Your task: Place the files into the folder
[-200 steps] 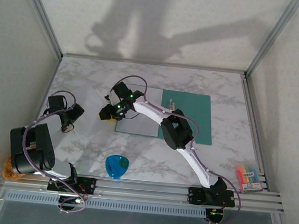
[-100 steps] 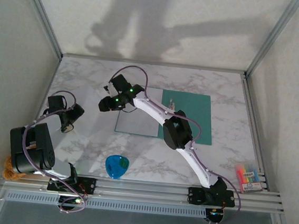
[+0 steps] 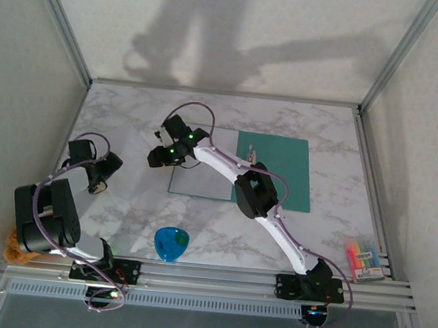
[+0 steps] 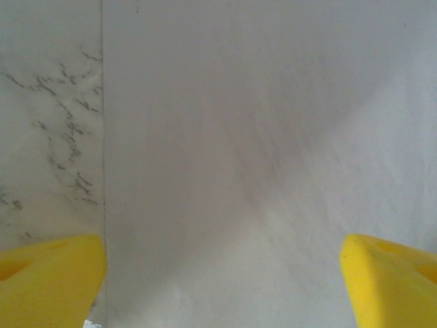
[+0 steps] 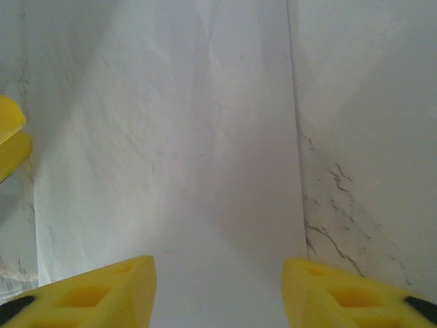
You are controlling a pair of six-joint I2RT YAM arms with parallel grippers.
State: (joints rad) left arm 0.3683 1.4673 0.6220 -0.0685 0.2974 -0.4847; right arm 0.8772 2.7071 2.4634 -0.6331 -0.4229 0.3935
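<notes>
**Finding one.** The large, flat teal-green paper folder (image 3: 274,173) is lying open on the grey-veined marble tabletop (image 3: 323,127). Its teal cover is turned out to the right and its pale inner leaf (image 3: 202,179) is facing up. Whether any sheet is already lying on that leaf cannot be told.

**Finding two.** The files (image 3: 129,171) — thin, plain white rectangular paper sheets — are lying flat on the marble just left of the folder, wholly outside it. The number of sheets is not showing.

**Finding three.** The left gripper (image 4: 222,280) is hovering over the side of the sheets farther from the folder. Its yellow fingers are spread wide and gripping nothing, and the paper's outer edge is running beneath its left finger.

**Finding four.** The right gripper (image 5: 218,294) is hanging over the side of the sheets nearer the folder. Its jaws are standing roughly halfway apart, with nothing between them but the paper lying below. Whether its tips are touching the sheet cannot be told.

**Finding five.** A small blue plastic cup (image 3: 171,243) is sitting nearer the arm bases than the folder, well apart from the work.

**Assessment.** The task is looking barely begun — the folder is open and ready, but the visible files are not in it. Judging from the layout, the sheets are still needing to be taken hold of or slid rightward onto the pale leaf, and the teal cover probably needs closing over them.
</notes>
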